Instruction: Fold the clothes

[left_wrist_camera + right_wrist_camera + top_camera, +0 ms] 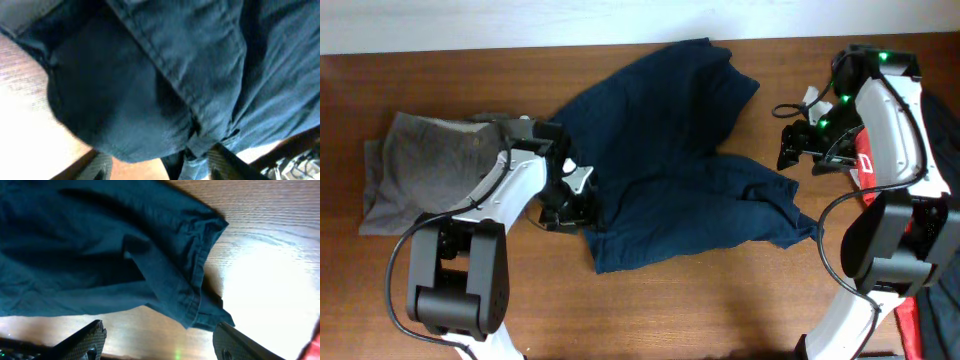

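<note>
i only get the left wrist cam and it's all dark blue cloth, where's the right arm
Observer: The right gripper hangs open off the right side of the blue garment, over bare table, holding nothing.
Operator: any other clothes out there
Observer: Yes, a grey garment lies bunched at the table's left end.
Operator: where on the blue one is my gripper
Observer: The left gripper sits at its left edge, on the side nearest the grey garment.
</note>
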You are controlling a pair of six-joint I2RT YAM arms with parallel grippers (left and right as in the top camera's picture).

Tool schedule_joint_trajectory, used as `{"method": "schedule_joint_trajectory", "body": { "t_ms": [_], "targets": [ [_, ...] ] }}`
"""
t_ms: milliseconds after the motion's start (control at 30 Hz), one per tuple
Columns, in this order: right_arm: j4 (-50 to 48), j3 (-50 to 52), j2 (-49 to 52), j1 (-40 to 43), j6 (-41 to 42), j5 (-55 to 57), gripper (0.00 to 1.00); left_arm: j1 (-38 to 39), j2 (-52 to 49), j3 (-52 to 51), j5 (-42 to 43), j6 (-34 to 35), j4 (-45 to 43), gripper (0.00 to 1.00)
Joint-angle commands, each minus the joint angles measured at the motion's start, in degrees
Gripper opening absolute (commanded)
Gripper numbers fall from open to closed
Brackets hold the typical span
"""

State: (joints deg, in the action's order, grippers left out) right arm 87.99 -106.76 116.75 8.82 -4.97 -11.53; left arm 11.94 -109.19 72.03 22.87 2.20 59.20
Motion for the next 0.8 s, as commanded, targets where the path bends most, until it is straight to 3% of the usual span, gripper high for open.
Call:
{"method": "schedule_joint_trajectory", "body": {
  "t_ms": [0, 67, 133, 167, 333, 533, 633, 667, 700, 767],
  "targets": [
    [-1.0, 2.8, -0.2, -0.9, -0.6, 0.8, 0.74, 0.1, 0.3, -0.4, 0.2, 1.7, -2.0, 0.49],
    [-1.9, 4.5, -0.2, -1.1, -0.6, 0.8, 0.74, 0.1, 0.3, -0.4, 0.2, 1.7, -2.5, 0.32],
    [-3.5, 6.5, -0.2, -1.0, -0.6, 0.8, 0.74, 0.1, 0.3, -0.4, 0.0, 1.7, -1.8, 0.04],
    [-4.1, 7.4, -0.2, -1.0, -0.6, 0.7, 0.74, 0.1, 0.3, -0.4, -0.3, 1.7, -1.1, 0.01],
    [-5.4, 12.2, -0.2, -1.0, -0.7, 0.0, 0.69, 0.0, 0.3, -0.4, -6.2, 6.2, 1.9, 0.01],
    [-9.8, 19.9, -0.2, -3.9, -3.8, -3.4, 0.61, 0.0, 0.3, -0.4, -6.2, 6.1, 0.4, 0.01],
    [-12.5, 23.5, -0.2, -5.0, -2.5, -3.2, 0.41, 0.0, 0.3, -0.4, -6.2, 6.1, 0.5, 0.01],
    [-13.1, 24.5, -0.2, -5.1, -2.4, -2.8, 0.31, 0.0, 0.3, -0.4, -6.2, 6.1, 0.7, 0.00],
    [-13.6, 25.1, -0.2, -5.1, -1.4, -1.6, 0.14, 0.0, 0.3, -0.4, -6.3, 6.1, 0.9, 0.00],
    [-14.5, 25.0, -0.2, -4.7, 3.6, 3.5, 0.04, 0.0, 0.3, -0.4, -6.6, 6.1, 1.5, 0.01]
  ]
}}
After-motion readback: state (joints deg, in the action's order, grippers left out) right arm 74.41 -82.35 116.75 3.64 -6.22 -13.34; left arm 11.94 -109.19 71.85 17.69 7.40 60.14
